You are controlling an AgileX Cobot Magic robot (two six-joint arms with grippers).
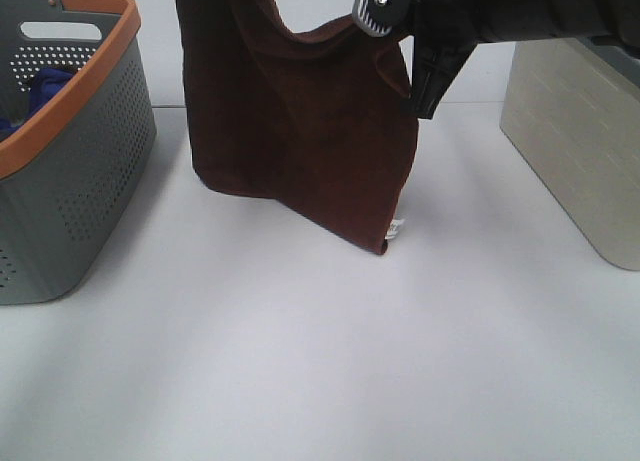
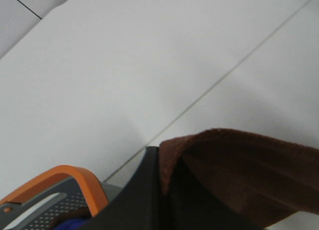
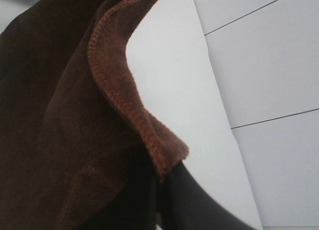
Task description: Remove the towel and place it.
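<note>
- My right claw (image 1: 398, 43) is clenched on one top corner of the towel (image 1: 300, 131); its wrist view shows the stitched hem pinched against a black finger.
- My left claw (image 2: 167, 190) is clenched on the other top corner, the one nearer the grey basket (image 1: 90, 151); it is off the top of the high view, but its own wrist view shows cloth in the grip.
- The towel hangs between my two grips, sagging in the middle; it is outside the basket, just beside it and apart from its wall.
- Its lower edge is down at the table (image 1: 350, 361); I cannot tell whether the low corner touches the surface or hangs just clear.
- The blue cloth (image 1: 45, 86) lies inside the basket; it is not mine to move.
- A beige bin (image 1: 580, 151) stands well apart from the basket, on the far side of the towel.
- Step, as I judge it: the removing looks done, since the towel is out of the basket; the placing is in hand and not yet done.
- Next move, as I judge it: carry both corners away from the basket over bare table; lower them together with the corners held apart, so the cloth spreads rather than bunches; let go only once its weight lies on the table.
</note>
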